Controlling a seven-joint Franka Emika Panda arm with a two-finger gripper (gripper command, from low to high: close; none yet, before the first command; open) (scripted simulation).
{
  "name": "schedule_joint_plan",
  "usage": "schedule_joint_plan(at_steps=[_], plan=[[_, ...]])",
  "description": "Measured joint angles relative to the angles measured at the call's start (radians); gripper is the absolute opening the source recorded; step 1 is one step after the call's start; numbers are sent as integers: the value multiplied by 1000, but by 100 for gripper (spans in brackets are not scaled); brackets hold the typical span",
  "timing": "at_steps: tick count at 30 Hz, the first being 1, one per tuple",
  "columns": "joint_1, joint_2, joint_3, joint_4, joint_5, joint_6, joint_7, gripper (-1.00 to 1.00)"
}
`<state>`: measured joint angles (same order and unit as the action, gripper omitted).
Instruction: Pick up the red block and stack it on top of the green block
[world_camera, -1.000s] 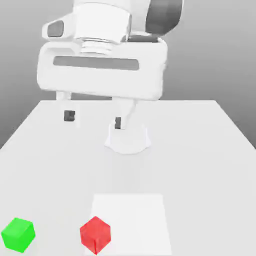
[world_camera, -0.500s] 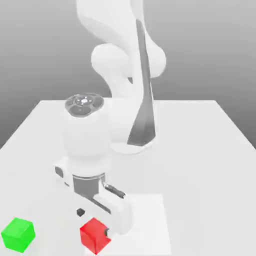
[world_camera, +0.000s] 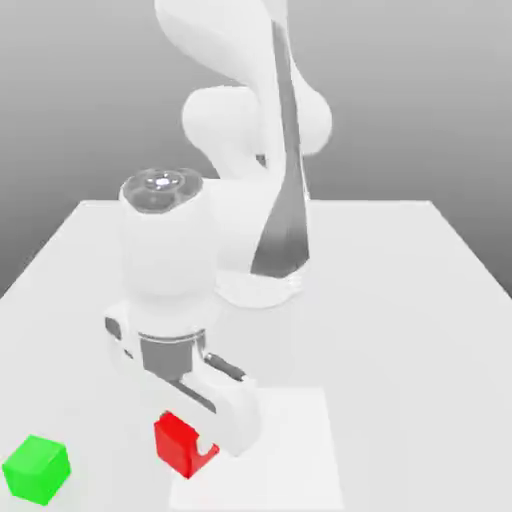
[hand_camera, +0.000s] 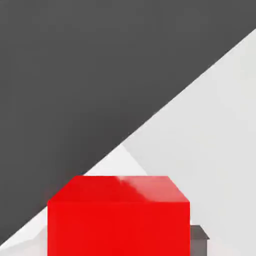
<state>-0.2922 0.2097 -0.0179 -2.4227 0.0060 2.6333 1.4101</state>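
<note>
The red block (world_camera: 174, 442) sits between the fingers of my gripper (world_camera: 188, 442), near the front of the white table, and seems slightly raised off the surface. The gripper is shut on it, with the hand tilted down over it from behind. The hand view has the red block (hand_camera: 118, 220) close up, with one dark finger pad (hand_camera: 199, 237) against its side. The green block (world_camera: 37, 467) rests on the table toward the exterior view's left of the red block, apart from it and from the gripper.
A lighter square patch (world_camera: 290, 440) marks the white table (world_camera: 400, 300) just to the exterior view's right of the gripper. The arm's round base (world_camera: 258, 288) stands mid-table behind. Both blocks lie close to the table's front edge.
The hand came down from high above the table onto the red block and closed on it. Since half a second ago the block has shifted slightly up and toward the exterior view's left.
</note>
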Motion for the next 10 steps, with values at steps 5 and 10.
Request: schedule_joint_plan(at_steps=[5,10], plan=[[-93,85,-98,100,63,-18,87,-100],[-107,149,-94,111,82,35,83,100]])
